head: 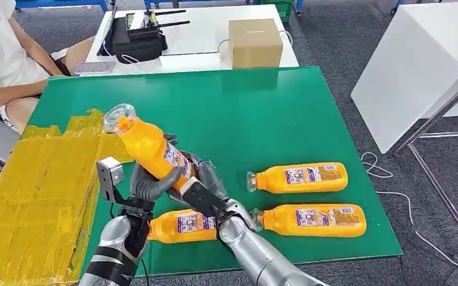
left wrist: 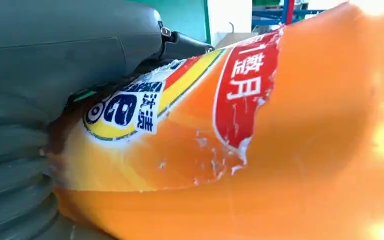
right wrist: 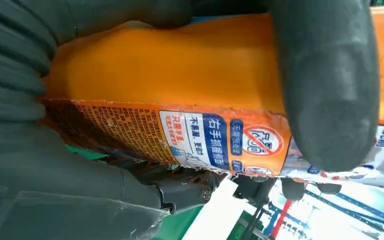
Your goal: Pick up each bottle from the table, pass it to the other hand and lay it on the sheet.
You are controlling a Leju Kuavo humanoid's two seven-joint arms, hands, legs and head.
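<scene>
An orange bottle (head: 146,146) with a clear cap is held tilted above the green table (head: 262,113), cap pointing up and to the left. My left hand (head: 146,187) wraps its lower part from the left, and my right hand (head: 206,182) grips it from the right. Up close, the bottle (left wrist: 280,150) presses against my left hand (left wrist: 55,60). My right hand (right wrist: 55,190) holds the bottle (right wrist: 180,85), with my left thumb (right wrist: 325,85) across it. Three more orange bottles (head: 301,177) (head: 313,219) (head: 182,225) lie on the table. The yellow sheet (head: 36,190) covers the table's left side.
A person (head: 0,53) sits at the far left corner. Behind the green table stands a white table (head: 203,24) with a cardboard box (head: 255,43) and a black bag (head: 134,42). Another white table (head: 417,65) stands to the right, with cables on the floor.
</scene>
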